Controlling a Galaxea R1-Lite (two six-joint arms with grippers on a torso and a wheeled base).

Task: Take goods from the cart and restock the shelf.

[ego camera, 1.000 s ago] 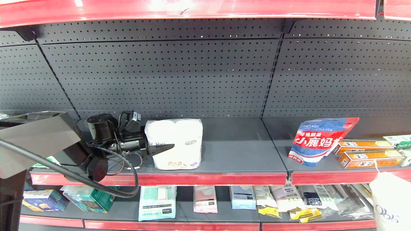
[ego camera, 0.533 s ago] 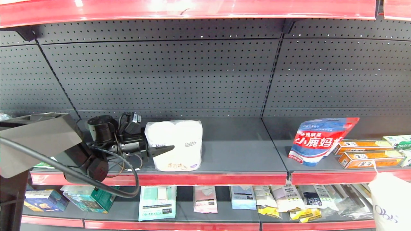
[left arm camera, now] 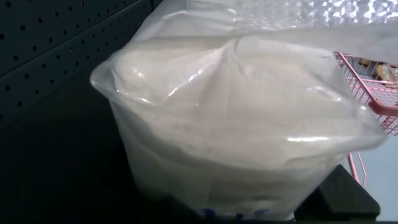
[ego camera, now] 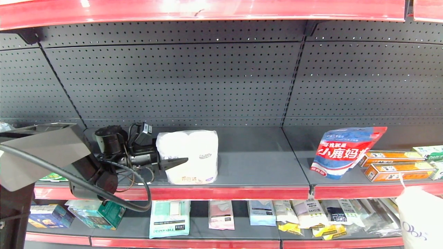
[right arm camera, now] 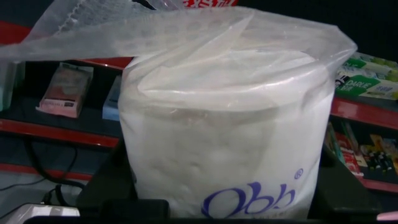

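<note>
Letting go slowly looks best, because the left gripper (ego camera: 180, 159) grips the white tissue pack (ego camera: 193, 148) that sits at the left of the shelf (ego camera: 256, 166), while the right gripper (right arm camera: 227, 208) holds a second pack (ego camera: 420, 221) low on the right.

On my L, white plastic-wrapped toilet-roll pack (ego camera: 188, 155) stands upright on dark grey metal shelf (ego camera: 256, 166), near its red front edge. 2nd white wrapped roll pack (ego camera: 420, 221) w/ blue print sits upright in my R claw (right arm camera: 227, 205), low, far R
</note>
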